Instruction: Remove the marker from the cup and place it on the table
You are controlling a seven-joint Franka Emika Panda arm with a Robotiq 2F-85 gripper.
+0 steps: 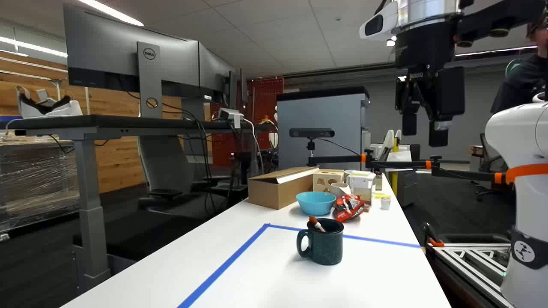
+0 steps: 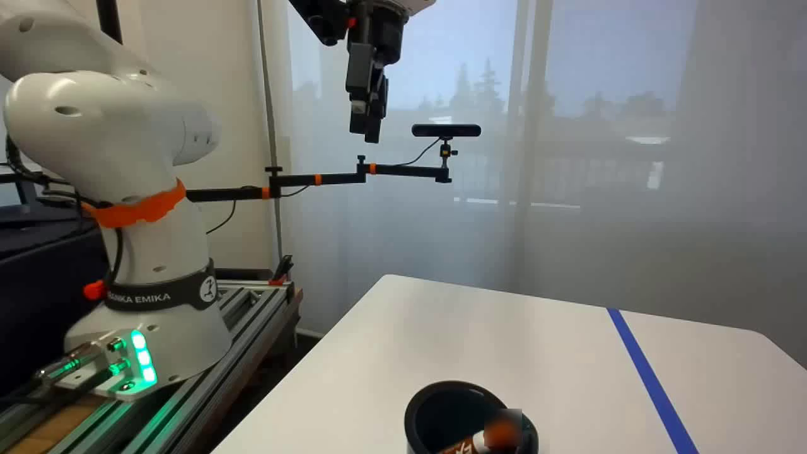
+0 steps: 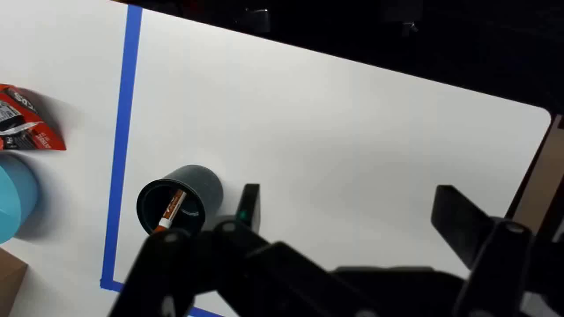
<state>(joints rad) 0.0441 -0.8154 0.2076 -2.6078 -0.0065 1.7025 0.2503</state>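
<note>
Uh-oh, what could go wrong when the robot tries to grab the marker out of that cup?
The marker leans inside the cup with only its end poking out, so the end effector might slip off it. The fingers are spread wide, so one could bump the cup and tip it over.

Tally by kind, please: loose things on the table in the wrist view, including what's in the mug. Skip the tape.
Mug: 1
Marker: 1
Blue bowl: 1
Red packet: 1
Cardboard box, partly in view: 1
Total: 5
</note>
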